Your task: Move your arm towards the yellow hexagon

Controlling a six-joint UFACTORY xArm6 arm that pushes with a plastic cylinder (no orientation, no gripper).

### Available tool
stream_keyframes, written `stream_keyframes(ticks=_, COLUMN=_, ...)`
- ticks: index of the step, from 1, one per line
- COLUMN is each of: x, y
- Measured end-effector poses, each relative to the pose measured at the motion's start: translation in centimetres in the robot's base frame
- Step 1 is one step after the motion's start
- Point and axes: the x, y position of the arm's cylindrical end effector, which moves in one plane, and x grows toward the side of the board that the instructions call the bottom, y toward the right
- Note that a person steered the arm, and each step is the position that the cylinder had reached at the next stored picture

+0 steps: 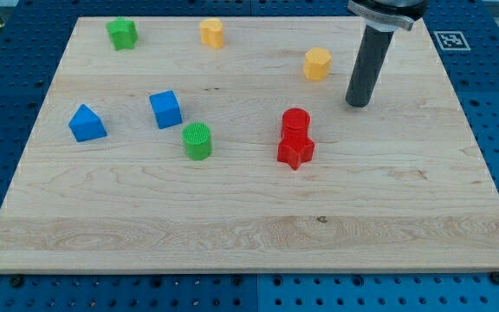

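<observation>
The yellow hexagon (317, 64) sits on the wooden board (249, 225) toward the view's top right. My tip (357, 104) rests on the board just to the right of and slightly below the hexagon, a short gap apart from it. The dark rod rises from the tip to the view's top edge. A second yellow block (211, 33), of unclear shape, sits near the top centre.
A red cylinder (295, 121) touches a red star-like block (295, 152) below the hexagon. A green cylinder (197, 140), blue cube (165, 109) and blue triangle-like block (87, 124) lie at the left. A green star-like block (122, 34) sits top left.
</observation>
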Motion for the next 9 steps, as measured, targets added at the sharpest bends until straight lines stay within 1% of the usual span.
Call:
stream_keyframes(ticks=2, x=-0.2, y=0.6)
stream_keyframes(ticks=4, x=-1.0, y=3.6)
stream_keyframes(ticks=6, x=-1.3, y=3.7)
stream_keyframes(ticks=7, x=-3.5, y=4.3)
stream_keyframes(ticks=8, x=-9.3, y=3.7)
stream_keyframes(ticks=9, x=-12.7, y=-0.4)
